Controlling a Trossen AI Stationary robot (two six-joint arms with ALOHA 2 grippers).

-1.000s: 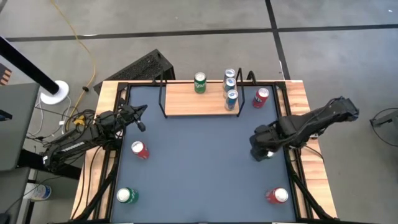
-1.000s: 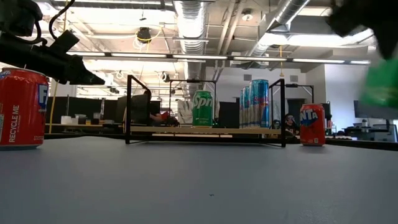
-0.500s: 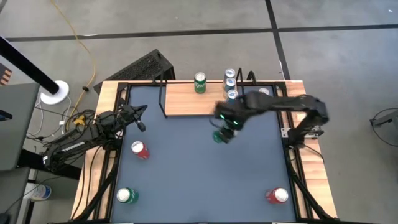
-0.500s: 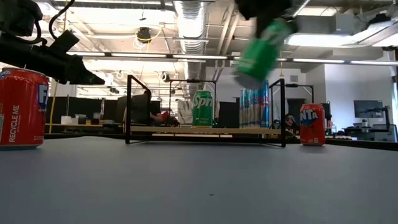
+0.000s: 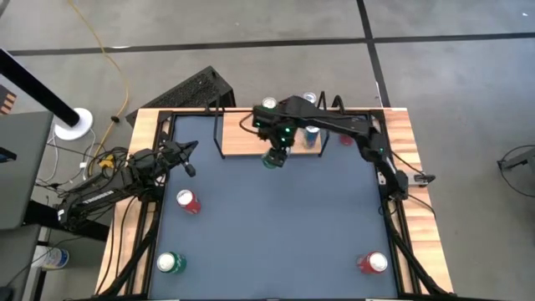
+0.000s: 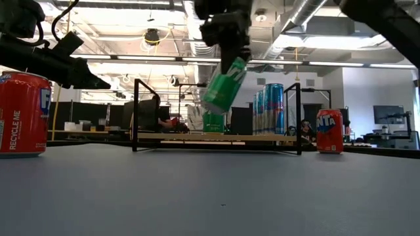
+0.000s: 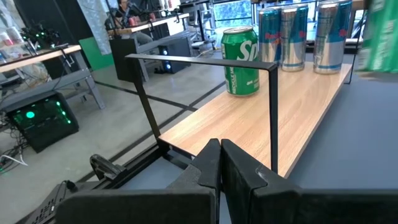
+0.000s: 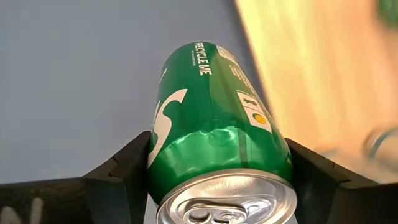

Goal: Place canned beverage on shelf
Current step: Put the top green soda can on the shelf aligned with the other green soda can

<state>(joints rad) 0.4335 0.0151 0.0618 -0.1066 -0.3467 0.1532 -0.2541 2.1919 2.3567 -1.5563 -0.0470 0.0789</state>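
Green can (image 6: 224, 85) pinched between the fingers of the right gripper (image 5: 276, 152), carried tilted in the air above the near edge of the shelf (image 5: 251, 134), top end up toward the wrist and base swung toward the board. Gripped across the upper end of the body, as the right wrist view shows (image 8: 214, 137), probably so the base stays free to meet the wood first; judged still too high and too slanted to let go. Reached in from the right side of the table with the arm stretched leftward across the shelf, likely to clear the tall blue cans (image 6: 270, 108) crowded at the right end of the board. Aimed, by the look of it, at the bare light wood near the second green can (image 7: 240, 60) already standing toward the far middle of the board. Needs levelling upright before lowering, otherwise apt to tip against a neighbour or roll off the near edge. Left gripper (image 7: 219, 163) pressed together on nothing, parked well above the tabletop at the left of the table just short of the black wire frame (image 7: 205, 99), well out of the carrying path. Red can (image 6: 329, 131) standing on the tabletop just right of the shelf, another red can (image 6: 22, 115) near on the left, neither shelved yet
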